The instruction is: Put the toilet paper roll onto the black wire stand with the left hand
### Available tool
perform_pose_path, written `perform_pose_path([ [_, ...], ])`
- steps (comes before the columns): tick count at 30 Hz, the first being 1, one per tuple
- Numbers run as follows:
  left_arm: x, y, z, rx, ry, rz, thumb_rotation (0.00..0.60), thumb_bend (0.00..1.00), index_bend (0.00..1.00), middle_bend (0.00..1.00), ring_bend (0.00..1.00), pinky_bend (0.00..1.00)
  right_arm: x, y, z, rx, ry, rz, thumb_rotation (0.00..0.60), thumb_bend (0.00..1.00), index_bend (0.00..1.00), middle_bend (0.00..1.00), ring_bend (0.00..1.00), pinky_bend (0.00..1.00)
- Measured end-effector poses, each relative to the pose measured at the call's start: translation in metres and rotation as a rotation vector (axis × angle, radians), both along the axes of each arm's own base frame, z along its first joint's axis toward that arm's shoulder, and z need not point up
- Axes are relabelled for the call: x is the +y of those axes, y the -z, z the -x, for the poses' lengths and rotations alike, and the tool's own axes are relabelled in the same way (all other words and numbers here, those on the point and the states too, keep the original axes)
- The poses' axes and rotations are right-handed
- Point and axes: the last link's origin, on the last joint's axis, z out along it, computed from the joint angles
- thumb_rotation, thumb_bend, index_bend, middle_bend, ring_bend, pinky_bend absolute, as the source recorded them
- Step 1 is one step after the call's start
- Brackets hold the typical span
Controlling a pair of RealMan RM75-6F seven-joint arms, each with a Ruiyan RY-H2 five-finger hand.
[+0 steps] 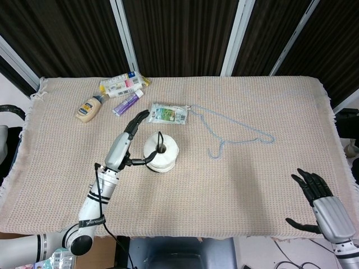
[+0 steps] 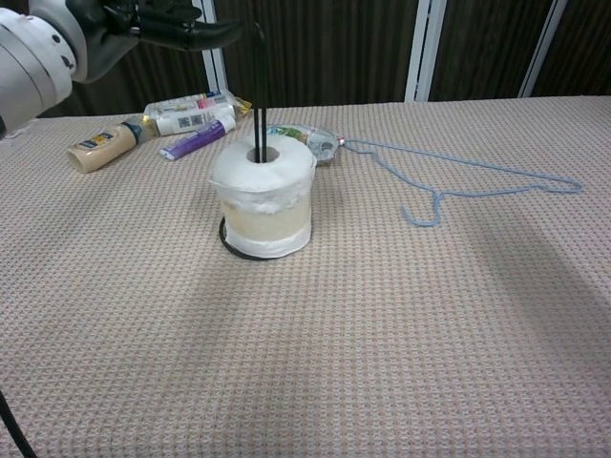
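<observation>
The white toilet paper roll point(image 1: 161, 152) point(image 2: 263, 198) sits at the foot of the black wire stand point(image 2: 259, 86), whose upright post point(image 1: 160, 142) passes up through the roll's core. The stand's ring base point(image 2: 226, 240) peeks out from under the roll. My left hand point(image 1: 130, 139) point(image 2: 153, 21) hovers just left of and above the roll, its fingers spread, holding nothing. My right hand point(image 1: 317, 194) hovers open near the table's front right corner, far from the stand.
Behind the stand lie a green snack packet point(image 1: 168, 114), a purple tube point(image 1: 127, 103), a white tube point(image 1: 120, 85) and a tan bottle point(image 1: 90, 107). A blue wire hanger point(image 1: 235, 133) lies to the right on the woven tablecloth point(image 1: 235, 185).
</observation>
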Motion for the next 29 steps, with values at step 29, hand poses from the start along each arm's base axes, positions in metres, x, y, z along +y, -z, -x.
perform_pose_path([
  [29, -0.197, -0.076, 0.236, 0.789, -0.237, -0.255, 0.6, 0.42, 0.0, 0.0, 0.0, 0.0, 0.0, 0.03, -0.007, 0.072, -0.017, -0.069, 0.6, 0.12, 0.0, 0.0, 0.0, 0.0],
])
